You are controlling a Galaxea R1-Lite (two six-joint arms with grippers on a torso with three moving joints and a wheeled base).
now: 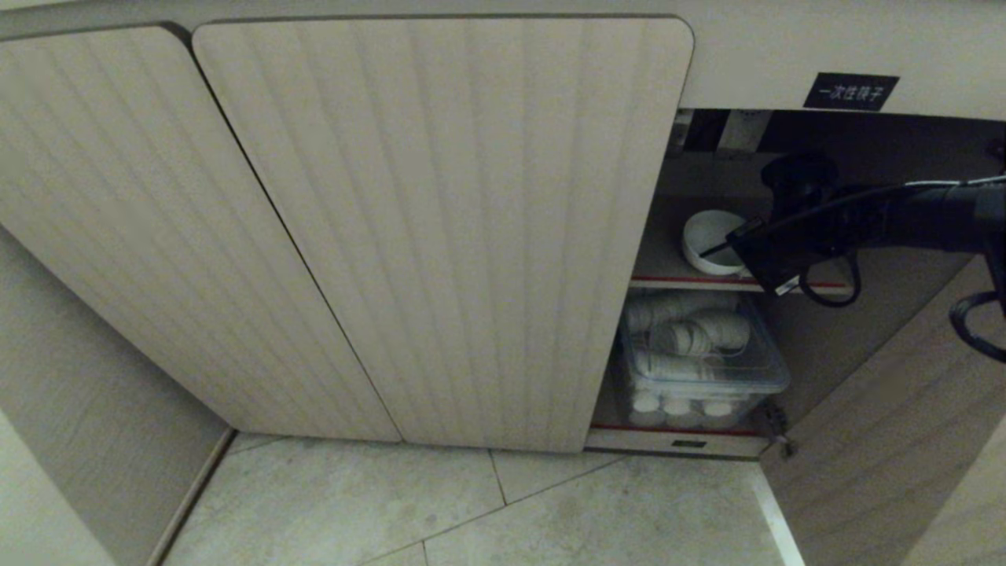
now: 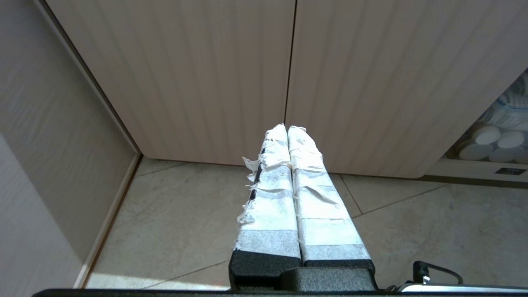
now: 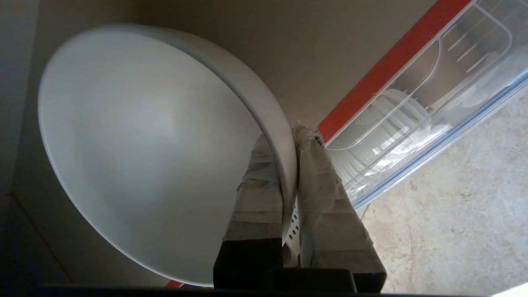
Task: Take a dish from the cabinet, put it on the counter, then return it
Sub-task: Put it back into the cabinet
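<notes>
The cabinet (image 1: 440, 236) fills most of the head view: two ribbed beige doors stand closed across the left and centre, and the open compartment shows at the right of the frame under a small black label (image 1: 850, 91) with white characters. A third door (image 1: 880, 456) hangs swung out at the lower right. On the lower shelf, behind its red front edge, sits a clear plastic box (image 1: 703, 369) packed with white ribbed paper cups (image 1: 692, 334), directly below the working spot. Pale floor tiles (image 1: 503, 511) run along the bottom of the frame.

The dish (image 1: 707, 236) sits on the upper shelf (image 1: 656, 259), right of centre in the head view, close to the shelf's red edge. It is a plain glossy white bowl, deep and round, its smooth inside empty. The right gripper (image 3: 288, 140) reaches in from the right edge of the head view, its black arm and looped cable crossing the opening; its taped jaws are clenched on the dish's rim, one inside the bowl and one outside.

The left gripper (image 2: 286, 128) hangs low before the closed doors, above the floor, its taped jaws pressed together on nothing.
</notes>
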